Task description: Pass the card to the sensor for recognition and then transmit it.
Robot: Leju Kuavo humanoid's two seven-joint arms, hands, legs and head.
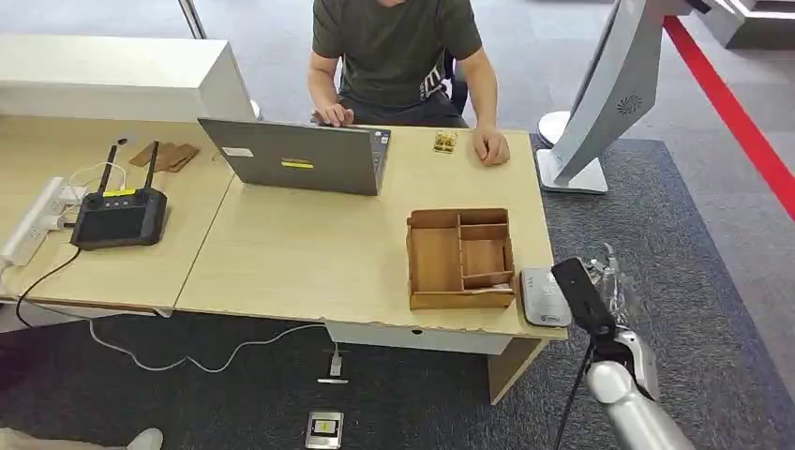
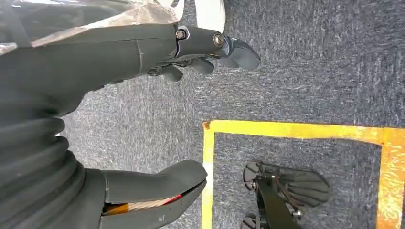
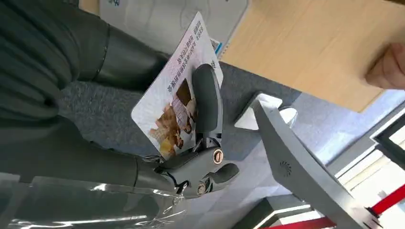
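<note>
Carpet surrounds the table (image 1: 309, 253). My right robot hand (image 3: 200, 143) pinches the card (image 3: 174, 102) just off the corner by the sensor (image 1: 544, 296); I should lower it flat over the sensor. Left robot hand (image 2: 205, 52) hangs empty, fingers apart.

Your card (image 3: 177, 102): white, printed text and a photo of people, held tilted off the counter's (image 1: 309, 253) corner edge. Your sensor (image 1: 543, 296): flat grey pad lying just beside the wooden tray (image 1: 460, 259) on that corner.

left hand (image 2: 191, 52): empty, fingers apart | below: grey carpet (image 2: 305, 81) | yellow tape (image 2: 286, 128)
</note>
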